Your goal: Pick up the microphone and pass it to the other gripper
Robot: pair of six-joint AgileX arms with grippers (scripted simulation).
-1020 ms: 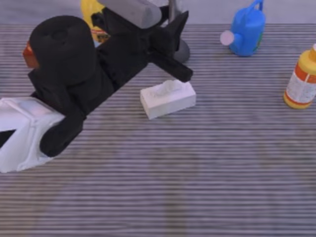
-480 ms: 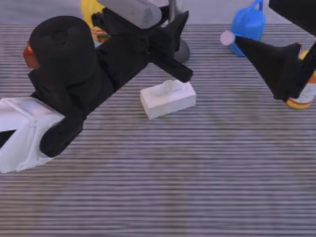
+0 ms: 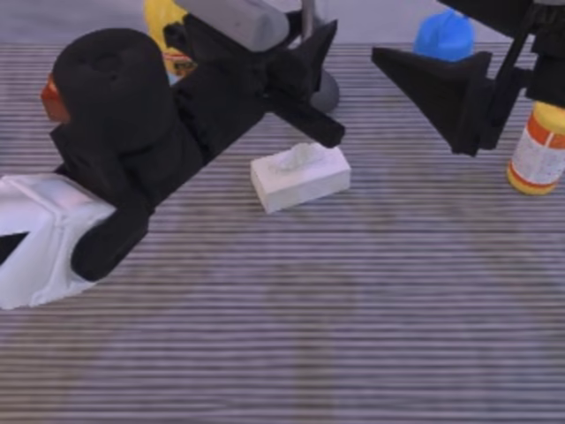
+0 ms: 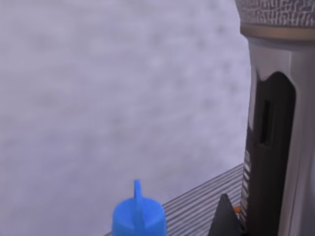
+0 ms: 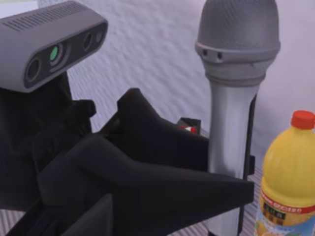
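My left gripper (image 3: 323, 84) is shut on the microphone and holds it upright above the far middle of the table. Only its thin grey handle (image 3: 309, 16) shows in the top view. In the right wrist view the microphone (image 5: 231, 108) has a grey mesh head and a silver handle, with the left gripper's black fingers (image 5: 162, 137) clamped low on the handle. The left wrist view looks up along the microphone (image 4: 275, 123). My right gripper (image 3: 415, 81) is all black with wedge fingers and hangs open at the upper right. Its fingertip (image 5: 243, 189) lies close to the handle, apart from it.
A white box (image 3: 300, 177) lies mid-table below the left gripper. A blue watering can (image 3: 446, 35) stands far right, partly behind the right gripper. An orange-labelled yellow bottle (image 3: 538, 150) stands at the right edge. Another yellow bottle (image 3: 163, 26) stands behind the left arm.
The right gripper came into view from the upper right and moved left toward the held microphone. The left arm and microphone have not moved.
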